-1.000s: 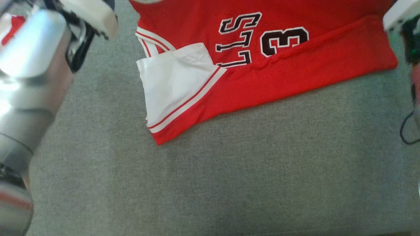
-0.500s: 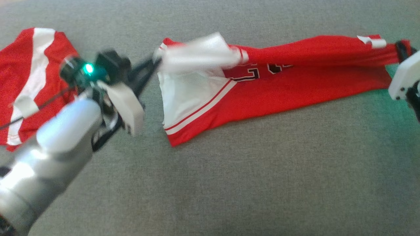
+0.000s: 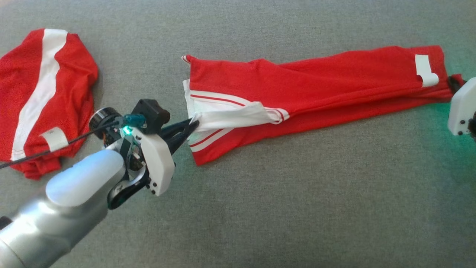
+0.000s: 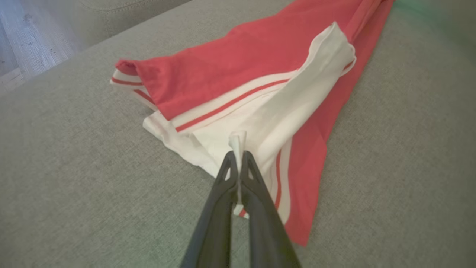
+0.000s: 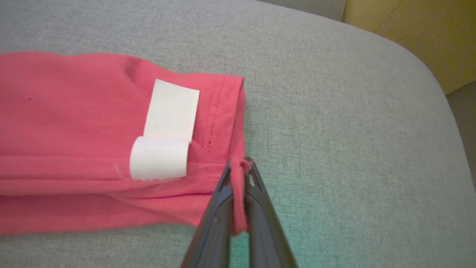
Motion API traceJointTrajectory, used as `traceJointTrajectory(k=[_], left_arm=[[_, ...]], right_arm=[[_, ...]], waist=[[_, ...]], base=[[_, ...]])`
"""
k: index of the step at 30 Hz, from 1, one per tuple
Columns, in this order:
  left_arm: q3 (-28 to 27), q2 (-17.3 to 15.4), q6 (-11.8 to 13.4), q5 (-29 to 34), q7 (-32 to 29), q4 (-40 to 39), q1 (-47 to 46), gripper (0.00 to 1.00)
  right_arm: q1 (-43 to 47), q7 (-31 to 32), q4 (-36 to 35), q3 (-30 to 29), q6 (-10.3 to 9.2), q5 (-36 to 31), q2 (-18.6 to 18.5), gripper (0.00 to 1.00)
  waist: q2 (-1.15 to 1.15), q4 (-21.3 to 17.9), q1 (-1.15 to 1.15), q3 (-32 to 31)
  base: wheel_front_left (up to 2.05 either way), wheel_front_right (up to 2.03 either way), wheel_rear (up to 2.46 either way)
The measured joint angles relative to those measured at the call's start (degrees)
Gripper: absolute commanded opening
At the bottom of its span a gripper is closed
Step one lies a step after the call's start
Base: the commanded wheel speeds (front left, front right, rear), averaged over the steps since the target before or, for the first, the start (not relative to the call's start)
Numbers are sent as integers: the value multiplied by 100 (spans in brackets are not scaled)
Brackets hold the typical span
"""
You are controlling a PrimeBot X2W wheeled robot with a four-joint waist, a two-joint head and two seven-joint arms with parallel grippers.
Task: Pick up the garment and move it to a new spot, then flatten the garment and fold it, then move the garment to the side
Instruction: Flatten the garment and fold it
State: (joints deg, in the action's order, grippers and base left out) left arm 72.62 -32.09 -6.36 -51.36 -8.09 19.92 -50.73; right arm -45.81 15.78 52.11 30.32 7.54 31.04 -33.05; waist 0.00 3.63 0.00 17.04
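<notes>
- Head view: the garment [image 3: 316, 82], a red jersey with white trim, lies drawn out in a long folded band across the grey cushion [image 3: 297, 208]. It runs from the middle of the view to the right edge.
- Head view: the left gripper [image 3: 192, 125] reaches in from the lower left. Its dark fingers are pinched together on a white fold at the garment's left end, and the cloth there is raised a little off the layers beneath.
- Head view: the right gripper [image 3: 453, 82] sits at the right edge, where its dark tips meet the garment's far right corner. Its pale housing hides most of the fingers. A white label [image 3: 424, 70] lies on the garment near that end.
- Head view: a second red garment [image 3: 44, 96] with a white stripe lies crumpled at the far left, well apart from the first.
- Left wrist view: the left gripper [image 4: 237, 158] has its two fingers closed tight on a thin pinch of the white panel [image 4: 293, 104], which stands up between the tips. The garment spreads away over the cushion, a red layer folded over the striped white edge. A strip of wooden floor [image 4: 22, 37] shows at the upper left.
- Right wrist view: the right gripper [image 5: 241, 167] is clamped narrow on the red hem corner, and a strip of fabric runs down between the fingers. The garment lies flat to the left, with the label curled at its lower end just beside the hem. Yellow upholstery [image 5: 409, 33] shows at the upper right, beyond the cushion.
</notes>
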Motion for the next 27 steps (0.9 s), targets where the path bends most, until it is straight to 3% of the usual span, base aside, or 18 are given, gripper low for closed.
traceJointTrajectory(k=[4,5,6,7,11,15,21,25,27], left_arm=[[41,-3,41,0,-75,-7,85,0],[48,-2,56,0,-76,-5,90,0],[48,-2,85,0,-76,-2,94,28],[48,-2,102,0,-75,8,99,100],[13,-3,296,0,77,77,198,100],[-366,9,676,-113,682,191,326,100],[-1485,208,1412,-580,2065,188,533,100],[-2430,435,1740,-636,2240,-42,998,100],[-3151,636,1840,-325,2254,-345,1370,100]], right_arm=[[26,93,-97,136,0,142,-42,0],[43,131,-120,169,0,192,-45,22],[63,138,-136,203,0,230,-51,100],[70,175,-127,209,0,277,-51,100],[69,105,-167,120,-1,509,-77,100],[63,-375,-319,-229,-1,799,-56,100],[68,-1459,-810,-768,0,1100,209,100],[270,-2162,-1278,-1048,-1,1094,483,100],[528,-2434,-1482,-1178,-1,1060,633,100]], waist=[[0,-34,0,36],[0,-44,0,40],[0,-55,0,41],[0,-66,0,37],[0,-110,0,-42],[0,-166,0,-180],[0,-238,0,-436],[0,-264,0,-618],[0,-271,0,-701]], base=[[0,0,0],[0,0,0],[0,0,0],[0,0,0],[0,0,0],[0,0,0],[0,0,0],[0,0,0],[0,0,0]])
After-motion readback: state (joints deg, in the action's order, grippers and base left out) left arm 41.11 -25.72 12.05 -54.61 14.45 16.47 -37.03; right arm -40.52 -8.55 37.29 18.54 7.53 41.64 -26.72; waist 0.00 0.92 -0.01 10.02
